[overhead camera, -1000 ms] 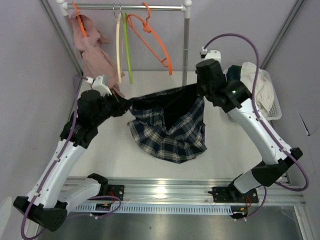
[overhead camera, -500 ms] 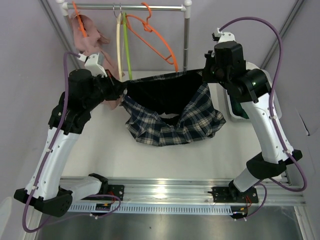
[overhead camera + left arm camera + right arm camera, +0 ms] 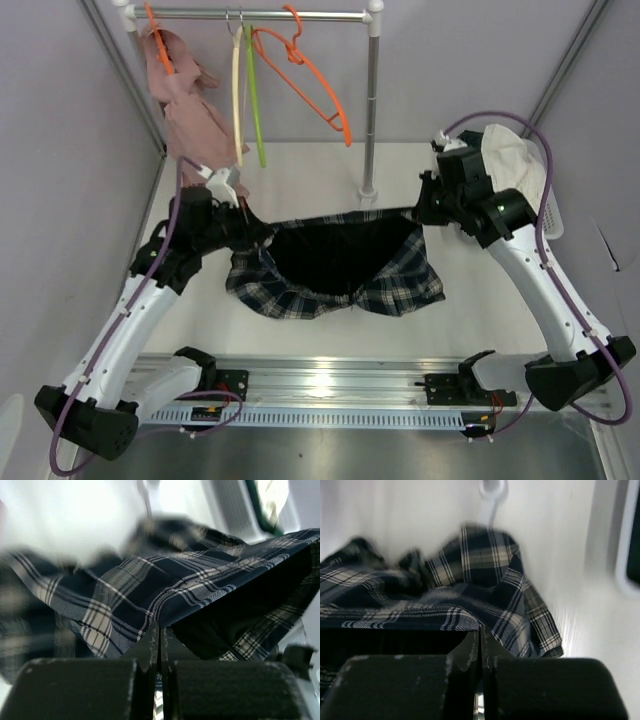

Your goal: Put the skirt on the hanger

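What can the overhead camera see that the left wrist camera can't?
Only overhead: the rail with its orange hanger, a pink garment, and the right gripper holding one end of the plaid skirt. Only the left wrist: a close-up of the left gripper pinched shut on the fabric edge. Both: the plaid skirt itself.

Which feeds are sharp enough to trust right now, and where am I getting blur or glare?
Top external: sharp and evenly lit, with glare only on the metal rail by the arm bases. Left wrist: skirt is crisp mid-frame but smeared toward the left edge and top, and the background is washed out white. Right wrist: the plaid is soft and smeared at upper left, and the table is overexposed.
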Action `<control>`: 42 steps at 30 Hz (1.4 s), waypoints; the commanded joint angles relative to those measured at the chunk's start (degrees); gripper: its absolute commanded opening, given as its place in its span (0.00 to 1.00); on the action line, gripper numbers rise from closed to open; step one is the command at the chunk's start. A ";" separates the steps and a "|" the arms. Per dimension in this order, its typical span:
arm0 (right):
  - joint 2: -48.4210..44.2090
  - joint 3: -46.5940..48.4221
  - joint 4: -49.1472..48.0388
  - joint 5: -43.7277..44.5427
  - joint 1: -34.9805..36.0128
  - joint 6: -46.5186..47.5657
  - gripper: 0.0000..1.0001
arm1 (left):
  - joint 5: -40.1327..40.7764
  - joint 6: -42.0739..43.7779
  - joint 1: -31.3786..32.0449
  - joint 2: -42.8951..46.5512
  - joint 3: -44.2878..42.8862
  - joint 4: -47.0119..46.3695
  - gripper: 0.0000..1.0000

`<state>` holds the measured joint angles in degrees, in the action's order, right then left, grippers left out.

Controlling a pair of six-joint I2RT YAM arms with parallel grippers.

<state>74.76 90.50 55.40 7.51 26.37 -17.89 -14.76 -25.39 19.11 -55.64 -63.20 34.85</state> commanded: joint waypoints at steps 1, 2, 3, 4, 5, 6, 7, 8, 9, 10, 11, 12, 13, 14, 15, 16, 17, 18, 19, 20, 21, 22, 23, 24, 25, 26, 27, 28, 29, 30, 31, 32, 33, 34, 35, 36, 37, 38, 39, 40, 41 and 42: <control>-6.46 -14.32 -4.14 5.81 -10.62 -0.21 0.00 | 9.23 -2.11 -3.91 2.11 10.69 -0.65 0.00; -6.73 -17.00 -6.85 4.02 -11.25 -0.65 0.00 | 9.31 -2.47 -3.91 1.15 12.29 -3.01 0.00; -7.00 -19.46 -8.19 2.44 -11.60 -1.26 0.01 | 9.40 -2.74 -3.91 0.62 15.18 -4.43 0.00; -7.00 -23.22 -9.42 0.34 -11.69 -1.44 0.04 | 9.32 -3.00 -3.91 -0.08 17.39 -5.57 0.00; -6.48 -24.83 -11.52 -0.56 -11.87 -1.71 0.05 | 8.97 -3.26 -3.91 -1.13 18.71 -6.54 0.00; -6.04 -26.15 -12.50 -1.70 -11.87 -1.88 0.07 | 8.53 -3.53 -3.91 -3.14 19.51 -8.55 0.00; -5.51 -28.16 -13.29 -3.10 -11.87 -2.15 0.08 | 8.26 -3.62 -3.91 -4.12 19.95 -9.27 0.00; -4.72 -29.14 -14.69 -3.72 -11.87 -2.32 0.10 | 8.26 -3.62 -3.91 -4.91 20.13 -9.97 0.00; -4.36 -29.85 -15.40 -4.42 -11.96 -2.32 0.12 | 8.35 -3.79 -3.91 -5.62 20.22 -10.59 0.00; -4.10 -30.55 -16.02 -5.04 -11.96 -2.67 0.21 | 8.44 -3.71 -3.91 -7.02 19.96 -11.46 0.00; -3.92 -31.34 -16.89 -5.22 -11.96 -2.76 0.26 | 8.61 -3.70 -3.91 -7.55 19.35 -11.65 0.00; -3.57 -31.61 -17.16 -5.66 -11.78 -2.76 0.29 | 8.70 -3.70 -3.91 -8.17 19.34 -12.08 0.01; -3.48 -31.70 -17.51 -6.45 -11.78 -2.68 0.35 | 8.53 -3.79 -3.91 -9.30 19.08 -12.70 0.02; -3.31 -31.70 -17.60 -6.63 -11.61 -2.76 0.38 | 8.44 -3.62 -3.82 -9.84 18.99 -13.05 0.02; -3.05 -31.18 -17.43 -6.54 -10.82 -2.85 0.42 | 7.74 -3.70 -3.82 -10.19 18.99 -13.40 0.03; -2.96 -30.91 -17.08 -6.28 -10.20 -2.94 0.49 | 7.39 -3.53 -3.82 -10.80 19.16 -14.01 0.03; -3.04 -30.65 -16.55 -5.93 -9.42 -3.20 0.51 | 7.03 -3.36 -3.82 -11.07 19.25 -14.28 0.04; -3.30 -30.21 -16.37 -4.79 -7.15 -3.38 0.53 | 6.33 -3.35 -3.82 -11.16 19.52 -14.63 0.05; -3.39 -30.12 -16.20 -3.91 -6.08 -3.64 0.55 | 5.98 -3.27 -3.82 -11.33 19.69 -14.90 0.07; -3.39 -30.03 -15.85 -3.47 -5.02 -4.43 0.56 | 5.45 -3.27 -3.82 -11.60 19.78 -15.33 0.10; -3.39 -29.86 -15.50 -2.33 -4.14 -4.78 0.53 | 4.49 -3.27 -3.82 -11.60 19.96 -15.60 0.12; -3.05 -29.68 -14.89 -1.19 -2.31 -5.31 0.52 | 4.05 -3.27 -3.82 -11.60 19.87 -15.86 0.14; -2.96 -29.59 -14.18 -0.05 -1.33 -5.66 0.50 | 3.69 -3.09 -3.82 -11.34 19.78 -16.04 0.18; -2.87 -29.59 -14.00 1.44 -0.45 -6.36 0.44 | 3.52 -2.83 -3.82 -11.16 19.43 -15.87 0.19; -2.61 -29.50 -13.83 1.80 0.86 -6.54 0.39 | 2.99 -2.22 -3.82 -10.99 18.91 -15.61 0.20; -2.69 -29.50 -13.48 2.24 1.31 -6.89 0.35 | 2.38 -1.78 -3.73 -10.90 18.03 -15.52 0.23; -2.60 -29.59 -13.39 2.94 1.58 -7.33 0.24 | 1.76 -1.34 -3.73 -10.90 17.41 -14.64 0.24; -2.60 -29.68 -13.30 3.13 1.75 -7.51 0.19 | 1.41 -0.55 -3.73 -10.98 16.89 -14.11 0.25; -2.52 -29.59 -13.04 3.13 2.19 -7.68 0.16 | 0.71 -0.11 -3.65 -10.90 15.40 -13.76 0.26; -2.43 -29.50 -13.03 3.21 2.28 -7.86 0.10 | 0.18 0.33 -3.73 -10.81 14.95 -13.06 0.27; -2.25 -29.33 -12.77 3.21 2.46 -7.86 0.06 | -0.26 1.21 -3.73 -10.81 13.64 -12.45 0.29; -1.99 -28.72 -12.51 3.30 2.81 -7.95 0.03 | -0.70 1.74 -3.65 -10.72 13.11 -11.83 0.32; -1.73 -28.45 -12.33 3.48 2.98 -7.95 0.00 | -1.14 2.27 -3.56 -10.11 12.84 -11.56 0.35; -1.55 -28.10 -12.07 3.57 3.16 -8.04 0.00 | -1.58 3.32 -3.47 -9.50 11.97 -11.04 0.39; -1.11 -27.66 -11.81 3.65 3.68 -7.95 0.00 | -1.67 3.85 -3.30 -8.88 11.70 -10.51 0.45; -0.94 -27.48 -11.72 3.92 3.86 -7.86 0.00 | -2.02 4.38 -3.21 -8.27 11.35 -9.98 0.49; -0.85 -27.22 -11.54 3.92 3.95 -7.95 0.00 | -2.37 5.34 -3.12 -6.69 10.47 -9.46 0.54; -0.67 -27.22 -11.54 4.00 4.13 -7.95 0.00 | -2.46 5.70 -3.12 -5.98 10.12 -8.67 0.55; -0.41 -27.13 -11.63 4.01 4.21 -7.86 0.00 | -2.98 6.13 -3.12 -5.37 9.68 -8.05 0.57; -0.32 -27.13 -11.80 3.92 4.30 -7.86 0.00 | -3.60 6.92 -3.03 -4.32 8.46 -6.91 0.57; -0.32 -27.13 -11.80 4.00 4.30 -7.95 0.00 | -3.95 7.19 -2.94 -3.78 8.10 -6.12 0.58; -0.06 -27.04 -11.89 3.92 4.30 -7.86 0.00 | -4.74 7.45 -2.94 -2.99 7.83 -5.59 0.58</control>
<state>74.30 60.99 43.05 9.98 30.41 -25.10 -16.45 -21.30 16.01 -61.91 -51.77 27.16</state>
